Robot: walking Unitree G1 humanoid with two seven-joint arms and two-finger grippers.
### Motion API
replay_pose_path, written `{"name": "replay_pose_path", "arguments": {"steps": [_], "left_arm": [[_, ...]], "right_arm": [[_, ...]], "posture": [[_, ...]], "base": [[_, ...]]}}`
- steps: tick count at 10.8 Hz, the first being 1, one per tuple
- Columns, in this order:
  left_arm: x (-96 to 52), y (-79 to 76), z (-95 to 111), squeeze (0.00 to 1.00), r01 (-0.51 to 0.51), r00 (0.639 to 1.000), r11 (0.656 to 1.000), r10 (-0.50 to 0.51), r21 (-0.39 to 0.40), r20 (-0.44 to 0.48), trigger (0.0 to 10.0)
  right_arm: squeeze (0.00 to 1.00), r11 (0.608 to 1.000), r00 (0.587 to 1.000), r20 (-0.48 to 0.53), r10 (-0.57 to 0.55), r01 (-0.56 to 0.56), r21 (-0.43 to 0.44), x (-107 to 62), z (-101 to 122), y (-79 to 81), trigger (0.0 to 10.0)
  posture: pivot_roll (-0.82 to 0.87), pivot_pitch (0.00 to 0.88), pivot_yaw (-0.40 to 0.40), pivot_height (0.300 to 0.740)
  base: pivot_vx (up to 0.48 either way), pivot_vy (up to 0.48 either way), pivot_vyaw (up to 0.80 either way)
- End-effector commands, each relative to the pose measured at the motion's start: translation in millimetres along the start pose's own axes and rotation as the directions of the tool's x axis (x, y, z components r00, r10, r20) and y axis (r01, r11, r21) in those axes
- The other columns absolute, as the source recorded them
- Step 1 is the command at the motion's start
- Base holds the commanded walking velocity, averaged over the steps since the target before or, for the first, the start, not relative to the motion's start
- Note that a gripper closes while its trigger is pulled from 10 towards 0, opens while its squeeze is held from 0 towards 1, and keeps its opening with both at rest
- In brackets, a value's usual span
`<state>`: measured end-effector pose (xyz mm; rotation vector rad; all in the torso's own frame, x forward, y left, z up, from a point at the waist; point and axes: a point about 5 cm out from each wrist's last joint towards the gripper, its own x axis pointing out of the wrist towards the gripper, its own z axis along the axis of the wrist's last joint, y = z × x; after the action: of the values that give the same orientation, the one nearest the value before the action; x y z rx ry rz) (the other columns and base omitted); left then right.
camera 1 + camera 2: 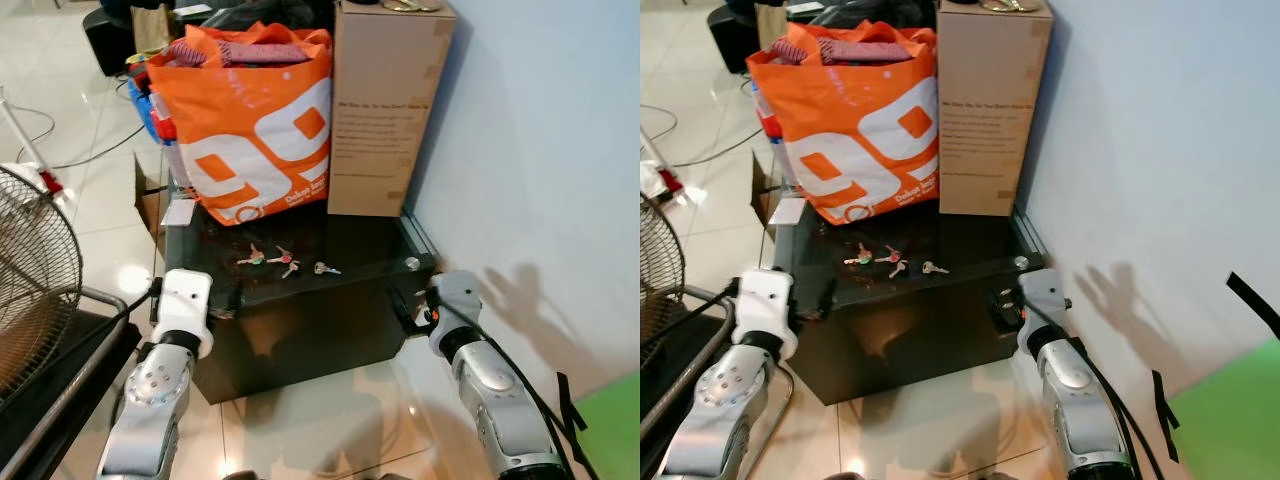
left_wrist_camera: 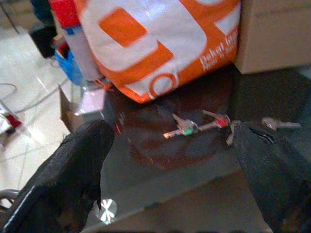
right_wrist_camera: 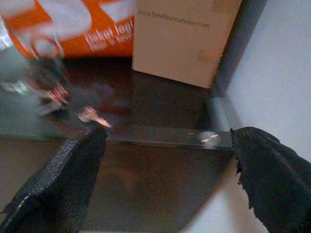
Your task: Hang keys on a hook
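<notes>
Two grippers flank a dark table [image 1: 370, 300], neither holding anything. At left, our left gripper [image 2: 170, 174] hovers with fingers [image 2: 73, 174] spread wide, short of the table's front edge. At centre, the keys [image 1: 285, 260] lie loose on the tabletop in front of an orange bag [image 1: 250, 120] and a box [image 1: 385, 110]. At right, our right gripper [image 3: 167, 179] is likewise spread open near the table's corner. We judge the task barely begun: keys ungrasped, and we see no hook.
</notes>
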<state>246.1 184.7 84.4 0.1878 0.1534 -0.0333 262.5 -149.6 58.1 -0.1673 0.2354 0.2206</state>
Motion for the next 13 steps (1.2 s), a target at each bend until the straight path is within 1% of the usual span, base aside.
{"name": "replay_pose_path", "arguments": {"steps": [1, 2, 3, 4, 5, 6, 7, 8, 10, 11, 13], "left_arm": [[-1.9, -0.1, 6.9, 0.11, -0.008, 0.999, 1.000, 0.008, -0.007, 0.035, 10.0], [-2.0, -1.5, 10.8, 0.14, -0.009, 0.999, 0.999, 0.011, -0.031, 0.050, 10.0], [-2.1, -2.3, 13.1, 0.19, -0.011, 0.998, 0.999, 0.013, -0.040, 0.060, 10.0], [-3.1, -3.0, 13.0, 0.25, -0.014, 0.998, 0.999, 0.016, -0.042, 0.057, 10.0], [-4.5, -2.3, 10.2, 0.28, -0.019, 0.999, 0.999, 0.021, -0.039, 0.040, 10.0], [-5.4, -0.7, 9.2, 0.28, -0.026, 0.999, 0.999, 0.027, -0.039, 0.035, 10.0], [-6.3, 1.0, 8.8, 0.29, -0.031, 0.999, 0.999, 0.032, -0.038, 0.034, 10.0], [-7.1, 1.9, 8.1, 0.28, -0.034, 0.999, 0.999, 0.035, -0.036, 0.031, 10.0], [-7.6, 1.8, 7.4, 0.28, -0.029, 0.999, 0.999, 0.030, -0.032, 0.025, 10.0], [-7.6, 2.1, 7.2, 0.28, -0.029, 0.999, 0.999, 0.030, -0.031, 0.023, 10.0], [-7.1, 2.8, 8.5, 0.28, -0.028, 0.999, 0.999, 0.028, -0.020, 0.028, 10.0]], "right_arm": [[1.00, 0.998, 1.000, -0.007, 0.011, -0.011, -0.061, 0.4, 1.7, 2.8, 10.0], [1.00, 0.999, 0.999, -0.045, 0.030, -0.029, 0.019, 0.6, -1.3, 4.2, 10.0], [1.00, 0.999, 0.998, -0.059, 0.022, -0.019, 0.050, 0.5, -3.3, 4.8, 10.0], [1.00, 0.997, 1.000, -0.031, 0.005, -0.002, 0.080, 0.9, -1.1, 4.7, 10.0], [1.00, 0.999, 1.000, -0.025, 0.004, -0.003, 0.053, 2.1, -0.6, 4.8, 10.0], [1.00, 0.999, 1.000, -0.020, -0.011, 0.012, 0.043, 4.0, 0.9, 4.1, 10.0], [1.00, 0.997, 0.999, -0.023, -0.032, 0.033, 0.062, 6.4, 2.1, 3.4, 10.0], [1.00, 0.993, 0.997, -0.067, -0.041, 0.048, 0.107, 7.6, -0.9, 3.5, 10.0], [1.00, 0.995, 0.998, -0.048, -0.045, 0.049, 0.090, 7.6, -0.6, 2.7, 10.0], [1.00, 0.993, 0.999, -0.031, -0.038, 0.042, 0.110, 7.1, 0.6, 2.8, 10.0], [1.00, 0.990, 0.998, -0.049, -0.044, 0.050, 0.131, 7.7, -0.8, 1.8, 10.0]], "posture": [[0.03, 0.000, -0.010, 0.740], [0.03, 0.000, -0.010, 0.740], [0.04, 0.000, -0.031, 0.740], [0.05, 0.000, -0.036, 0.740], [0.06, 0.000, -0.047, 0.740], [0.07, 0.000, -0.052, 0.740], [0.08, 0.000, -0.057, 0.740], [0.08, 0.000, -0.057, 0.740], [0.08, 0.000, -0.055, 0.740], [0.08, 0.000, -0.057, 0.740], [0.08, 0.000, -0.062, 0.740]], "base": [[0.000, 0.000, 0.00], [0.000, 0.000, 0.00], [0.000, 0.000, 0.80], [0.000, 0.000, 0.80], [0.240, 0.000, 0.80], [0.285, 0.000, 0.80], [0.307, 0.000, 0.00], [0.315, 0.000, 0.00], [0.367, 0.000, 0.00], [0.368, 0.000, 0.00], [0.379, 0.000, 0.00]]}}
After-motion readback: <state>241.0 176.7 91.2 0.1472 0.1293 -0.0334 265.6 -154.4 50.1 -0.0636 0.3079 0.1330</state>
